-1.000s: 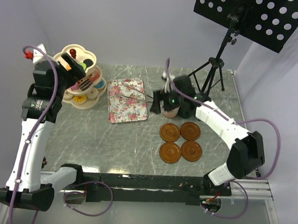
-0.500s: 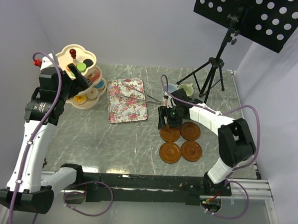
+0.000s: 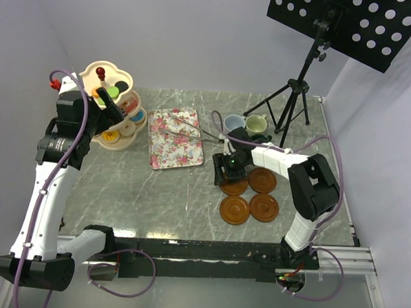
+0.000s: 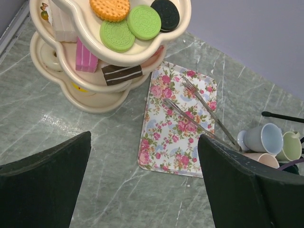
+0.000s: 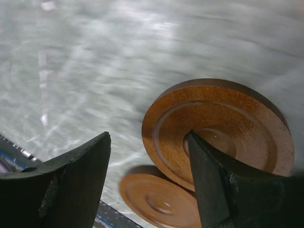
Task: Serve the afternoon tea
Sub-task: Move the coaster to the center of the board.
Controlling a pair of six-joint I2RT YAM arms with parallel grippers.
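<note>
Cream stand [image 4: 95,102] holding two green macarons [image 4: 144,22], an orange biscuit [image 4: 109,8], a black cookie [image 4: 165,14], a pink cake [image 4: 85,59] and a brown cake [image 4: 122,73] with white stripes. Tray [image 4: 166,128] has pink roses all over. Light blue mug [image 4: 263,138], pale green mug [image 4: 290,146], pinkish mug [image 4: 261,159]. Brown saucers [image 5: 218,128], grey-green marble table [image 4: 47,118].

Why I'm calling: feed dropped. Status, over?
Left claw open, near stand. Right claw open, straddling saucer edge, no grip yet. Nothing seen blocking.
</note>
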